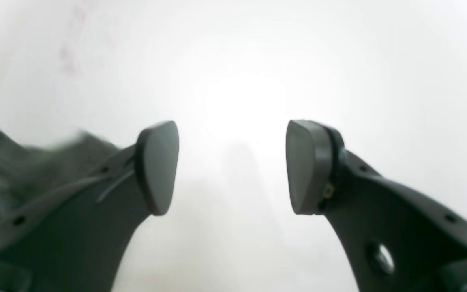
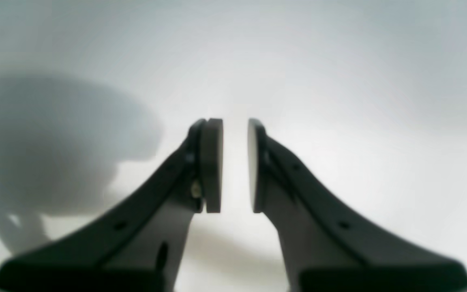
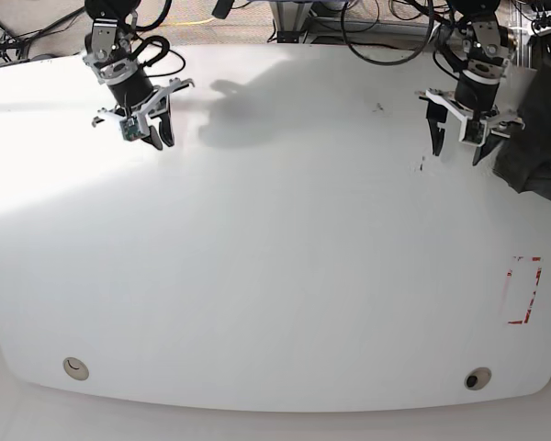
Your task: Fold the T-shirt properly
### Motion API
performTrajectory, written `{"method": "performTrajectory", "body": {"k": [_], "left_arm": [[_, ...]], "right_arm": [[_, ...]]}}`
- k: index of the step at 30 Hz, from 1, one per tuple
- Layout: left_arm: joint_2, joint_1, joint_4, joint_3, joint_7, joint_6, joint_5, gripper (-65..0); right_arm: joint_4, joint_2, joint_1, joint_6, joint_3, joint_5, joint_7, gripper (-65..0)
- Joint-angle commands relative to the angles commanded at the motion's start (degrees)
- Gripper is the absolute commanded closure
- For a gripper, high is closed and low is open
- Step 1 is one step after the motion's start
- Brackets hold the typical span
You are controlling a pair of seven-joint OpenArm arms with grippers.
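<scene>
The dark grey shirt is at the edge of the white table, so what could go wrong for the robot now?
The dark charcoal-grey fabric shirt sits at the table's side, bunched up, so it might slip off if nudged.

The black left gripper is open right beside it with nothing between its fingers, so it could bump the shirt or grab only air.

The black right gripper is far across the white table, so it may struggle to help.

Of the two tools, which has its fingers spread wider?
The left tool; its fingers stand far apart, while the right tool has only a narrow gap.
</scene>
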Motion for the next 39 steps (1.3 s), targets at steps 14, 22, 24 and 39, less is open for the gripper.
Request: {"method": "performTrajectory", "body": {"k": [14,22,24,39], "left_arm": [[2.2,31.6,3.8,1.4,-0.2,-0.2,-16.4,-38.3],[-2.7,32.8,-10.7,5.0,-0.2,-0.2,-17.7,-38.3],[-3.8,29.7,-16.6,5.8,-0.2,-0.2,-17.6,-38.3],[-7.6,0.7,-63.0,10.5,-0.2,2.6,-12.1,-38.3]], "right_arm": [[3.3,-0.2,-26.7,0.0,-0.1,9.0,4.5,-9.4],[-8.4,-4.7,-32.8,0.0,-0.3,8.7,12.8,-9.4],[-12.8,-4.9,-31.8,0.0,-0.3,8.8,13.8,-9.4],[-51.2,-4.9,-6.7,-0.09,-0.2,-0.9,14.0,-9.4]]}}
